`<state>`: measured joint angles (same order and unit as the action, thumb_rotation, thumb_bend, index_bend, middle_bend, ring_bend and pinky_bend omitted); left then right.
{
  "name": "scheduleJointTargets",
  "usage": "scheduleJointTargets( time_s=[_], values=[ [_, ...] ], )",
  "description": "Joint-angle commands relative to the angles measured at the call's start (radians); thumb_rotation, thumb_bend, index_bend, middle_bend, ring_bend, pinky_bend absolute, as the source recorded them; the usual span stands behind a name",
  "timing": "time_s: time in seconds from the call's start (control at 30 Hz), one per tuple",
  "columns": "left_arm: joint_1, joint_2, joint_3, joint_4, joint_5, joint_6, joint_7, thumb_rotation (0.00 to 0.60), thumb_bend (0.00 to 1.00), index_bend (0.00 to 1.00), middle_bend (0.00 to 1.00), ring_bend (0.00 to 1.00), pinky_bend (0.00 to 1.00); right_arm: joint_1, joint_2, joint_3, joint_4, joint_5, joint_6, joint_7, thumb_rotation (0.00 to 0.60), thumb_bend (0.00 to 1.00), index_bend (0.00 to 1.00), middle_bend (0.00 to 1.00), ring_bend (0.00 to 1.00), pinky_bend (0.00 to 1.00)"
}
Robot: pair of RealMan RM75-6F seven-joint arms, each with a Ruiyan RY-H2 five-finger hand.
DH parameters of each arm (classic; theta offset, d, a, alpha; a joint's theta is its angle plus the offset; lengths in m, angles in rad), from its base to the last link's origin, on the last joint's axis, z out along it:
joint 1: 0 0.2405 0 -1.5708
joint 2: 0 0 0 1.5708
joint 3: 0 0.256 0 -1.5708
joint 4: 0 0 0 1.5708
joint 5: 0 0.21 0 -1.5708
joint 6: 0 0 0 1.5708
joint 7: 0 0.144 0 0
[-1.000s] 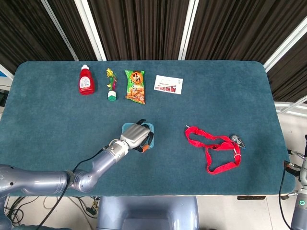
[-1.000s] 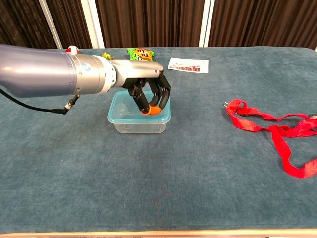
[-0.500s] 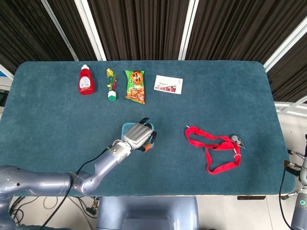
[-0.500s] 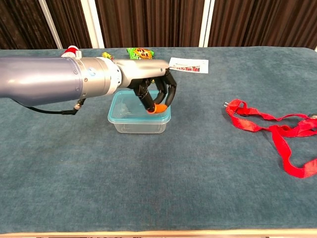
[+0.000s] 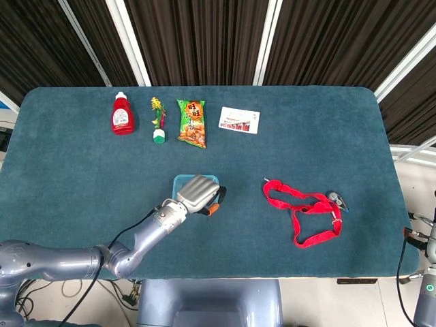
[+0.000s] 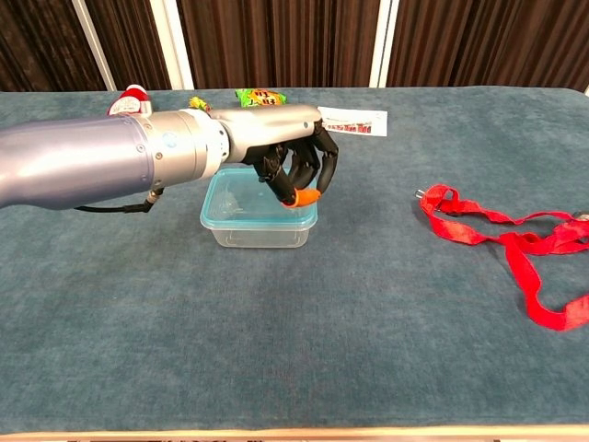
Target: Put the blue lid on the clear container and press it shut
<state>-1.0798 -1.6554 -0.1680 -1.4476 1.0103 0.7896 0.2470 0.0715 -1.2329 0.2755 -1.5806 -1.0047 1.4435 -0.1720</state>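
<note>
The left hand (image 6: 299, 170) is hovering over the right-hand end of the clear container (image 6: 259, 224), its dark fingers (image 6: 324, 164) curling downward and inward with nothing visibly caught in them; an orange fingertip is hanging just above the container's right rim, and whether it is touching that rim cannot be told. From the head view the same hand (image 5: 198, 193) is covering most of the container (image 5: 178, 181), leaving only the far edge and the left side showing. The blue lid (image 6: 221, 197) is sitting on the container, its blue edge running round the top and lying level with the rim along the near and left sides; whether it is fully seated cannot be told. The container is standing near the middle of the teal table (image 6: 294, 350), with broad bare cloth lying open toward the front edge and to its left. To the right, a red strap (image 6: 515, 239) is sprawling in loops, well apart from the container, with open cloth in between. Along the far edge, a red sauce bottle (image 5: 122, 114), a small green-capped item (image 5: 159, 122), a green snack packet (image 5: 191, 123) and a white card (image 5: 238, 120) are lining up in a row, well clear of the hand. The right hand is showing only at the right edge of the head view.
</note>
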Motion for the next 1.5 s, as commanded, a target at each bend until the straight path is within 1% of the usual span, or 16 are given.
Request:
scheduleJointTargets(
  time_s=[0.03,0.23,0.37,0.7,0.87,1.1,1.5],
  values=[
    [0.002,0.0,-0.002,0.0,0.009,-0.003,-0.004,0.6,0.48,0.71,0.75,0.62,0.75,0.0,0.0,0.0,0.0,0.0,-0.001,0.0,0.6,0.28,0.03,0.0,0.0,0.0],
    [0.005,0.003,0.002,-0.002,0.013,-0.009,0.006,0.6,0.51,0.76,0.83,0.68,0.76,0.0,0.001,0.001,-0.003,0.001,0.0,0.001,0.6,0.28,0.03,0.0,0.0,0.0],
    [0.011,0.0,0.005,0.004,0.006,-0.007,0.012,0.6,0.51,0.79,0.86,0.7,0.77,0.0,0.002,0.002,-0.005,0.002,0.001,0.001,0.6,0.28,0.03,0.0,0.0,0.0],
    [0.016,-0.015,0.013,0.02,-0.021,-0.022,0.032,0.6,0.51,0.79,0.86,0.71,0.77,0.002,0.0,0.003,-0.005,0.006,-0.001,-0.002,0.6,0.28,0.03,0.0,0.0,0.0],
    [0.024,-0.014,0.008,0.014,-0.014,-0.026,0.012,0.6,0.51,0.8,0.87,0.71,0.75,0.002,0.001,0.004,-0.008,0.008,0.0,-0.002,0.6,0.28,0.04,0.0,0.0,0.0],
    [0.039,-0.01,0.02,0.022,-0.007,-0.033,0.001,0.6,0.51,0.8,0.87,0.71,0.75,0.002,0.002,0.005,-0.011,0.011,-0.002,0.0,0.6,0.28,0.04,0.0,0.0,0.0],
    [0.056,-0.025,0.013,0.042,0.058,-0.056,-0.084,0.6,0.51,0.8,0.87,0.71,0.75,0.003,0.0,0.005,-0.011,0.011,0.001,-0.001,0.6,0.28,0.04,0.0,0.0,0.0]
  ],
)
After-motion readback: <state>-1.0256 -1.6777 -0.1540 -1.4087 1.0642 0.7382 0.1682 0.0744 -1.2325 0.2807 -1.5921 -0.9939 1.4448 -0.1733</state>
